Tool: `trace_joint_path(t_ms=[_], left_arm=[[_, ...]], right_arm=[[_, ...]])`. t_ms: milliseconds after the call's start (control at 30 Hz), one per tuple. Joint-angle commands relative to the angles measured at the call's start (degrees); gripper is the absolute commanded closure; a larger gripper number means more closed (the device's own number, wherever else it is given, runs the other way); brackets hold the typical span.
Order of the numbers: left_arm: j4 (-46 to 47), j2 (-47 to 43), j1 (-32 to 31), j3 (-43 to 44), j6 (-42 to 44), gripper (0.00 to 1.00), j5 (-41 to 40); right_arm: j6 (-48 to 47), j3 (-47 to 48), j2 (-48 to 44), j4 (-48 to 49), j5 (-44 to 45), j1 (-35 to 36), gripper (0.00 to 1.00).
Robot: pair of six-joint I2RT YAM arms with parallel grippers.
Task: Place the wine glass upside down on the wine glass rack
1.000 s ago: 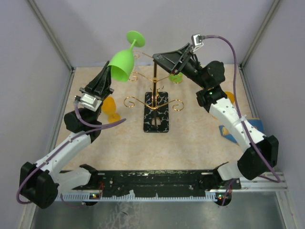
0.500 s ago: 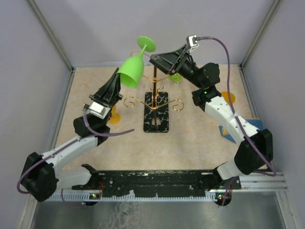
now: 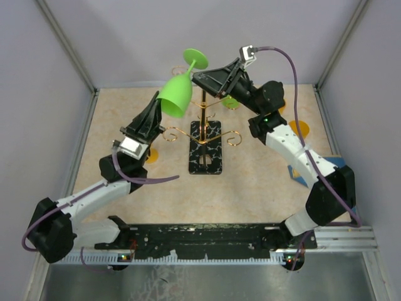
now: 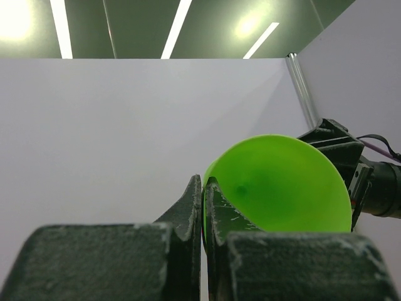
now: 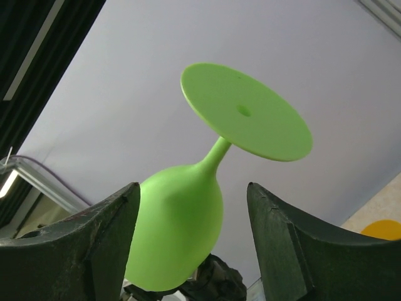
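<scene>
Carrying arm: left gripper [image 4: 202, 188] clamped on wine glass [image 3: 177, 94] rim; glass moved inward, foot up, near wine glass rack [image 3: 205, 135] top
Receiving arm: right gripper [image 5: 194, 194] jaws apart, narrowing just short of bowl; handover likely next

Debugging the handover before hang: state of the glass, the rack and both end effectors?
wine glass, inverted and tilted, foot up, in the air beside the rack's top, not hung.
left end effector, shut on the rim of the bowl.
right end effector, open, jaws just short of the bowl.
wine glass rack, upright on the table.
</scene>
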Motion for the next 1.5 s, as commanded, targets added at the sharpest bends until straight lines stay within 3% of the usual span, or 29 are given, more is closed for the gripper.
trace_joint_path(t_ms=[0, 200, 433, 567, 1467], left_arm=[[5.21, 1.03, -0.85, -0.06, -1.03, 1.0, -0.86], [6.26, 2.52, -1.96, 0.59, -2.68, 1.0, -0.76], [6.91, 3.8, -2.93, 0.96, -1.67, 1.0, -1.95], [7.06, 5.27, -3.69, 1.26, -2.19, 1.0, -1.89], [7.35, 8.87, -9.56, -0.26, -6.88, 1.0, -2.41]], right_arm=[[-0.36, 3.25, 0.09, 3.14, -0.86, 0.49, 0.33], [-0.34, 3.86, 1.09, 3.09, -1.44, 0.6, 0.43], [-1.04, 5.47, 1.58, 1.81, -2.27, 0.77, 0.69], [-3.3, 6.93, 1.37, -1.45, -2.21, 0.89, 0.78], [-9.56, 13.47, 3.66, -8.85, -2.36, 0.87, 0.79]])
